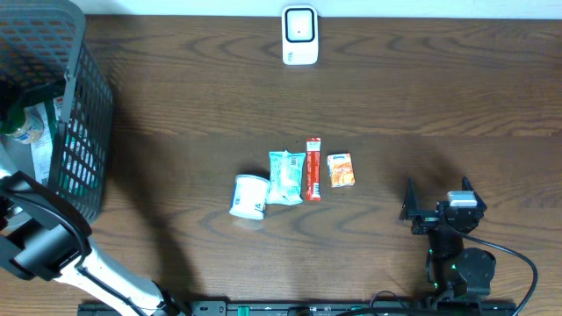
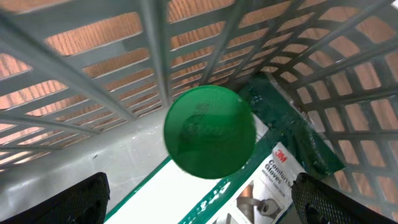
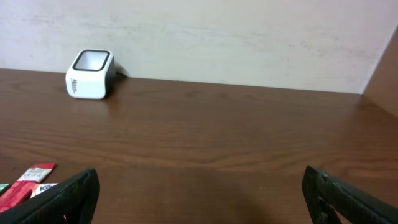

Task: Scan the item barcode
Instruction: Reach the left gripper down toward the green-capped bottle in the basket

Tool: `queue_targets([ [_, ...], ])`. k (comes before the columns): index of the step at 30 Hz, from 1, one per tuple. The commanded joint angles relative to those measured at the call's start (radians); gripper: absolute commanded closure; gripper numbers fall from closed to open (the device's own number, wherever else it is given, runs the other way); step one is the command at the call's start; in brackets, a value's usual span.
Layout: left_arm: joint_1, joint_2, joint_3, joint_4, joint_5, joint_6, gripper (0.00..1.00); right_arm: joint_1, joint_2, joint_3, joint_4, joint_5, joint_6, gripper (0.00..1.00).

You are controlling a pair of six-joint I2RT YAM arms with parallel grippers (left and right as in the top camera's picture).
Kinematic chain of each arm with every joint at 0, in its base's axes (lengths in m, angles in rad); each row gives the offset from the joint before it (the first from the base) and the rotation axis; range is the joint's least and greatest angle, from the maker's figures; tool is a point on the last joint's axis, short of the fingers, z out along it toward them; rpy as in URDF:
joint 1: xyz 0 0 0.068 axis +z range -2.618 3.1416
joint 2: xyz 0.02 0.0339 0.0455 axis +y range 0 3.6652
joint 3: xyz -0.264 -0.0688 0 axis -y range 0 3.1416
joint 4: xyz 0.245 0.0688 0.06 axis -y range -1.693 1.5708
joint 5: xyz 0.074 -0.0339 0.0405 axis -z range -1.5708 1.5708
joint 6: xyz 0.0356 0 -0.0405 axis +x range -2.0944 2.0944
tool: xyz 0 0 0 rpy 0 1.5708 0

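Grey mesh basket at the far left of the worktop. The left gripper is down inside it, jaws spread wide, nothing held. Directly beneath: round green lid, probably the item to scan, on a 3M gloves pack close to the mesh wall. Body under the lid is hidden, so bottle or tub is unclear

Judgement: descend centred, straddle the lid, close across its width, lift straight up clear of the mesh, then turn the barcode toward the scanner at the worktop's far edge, well apart from the basket

Right gripper at near right, jaws wide, empty

Worktop: dark wood grain, matte. Plain pale wall behind. Mid-worktop row: white tub, teal packet, red stick, orange packet
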Motion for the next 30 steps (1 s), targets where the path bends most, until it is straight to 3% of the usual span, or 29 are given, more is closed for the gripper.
queue_targets([
  [1,-0.024,-0.007,-0.028,0.019,-0.062,-0.037,0.07,-0.009,-0.003,-0.001,-0.004,-0.004,-0.005,0.01],
  [11,-0.048,-0.007,-0.147,0.183,-0.136,-0.092,0.07,-0.009,-0.003,-0.001,-0.004,-0.004,-0.005,0.01],
  [30,-0.049,0.064,-0.154,0.261,-0.140,-0.108,0.07,-0.009,-0.003,-0.001,-0.004,-0.004,-0.005,0.01],
])
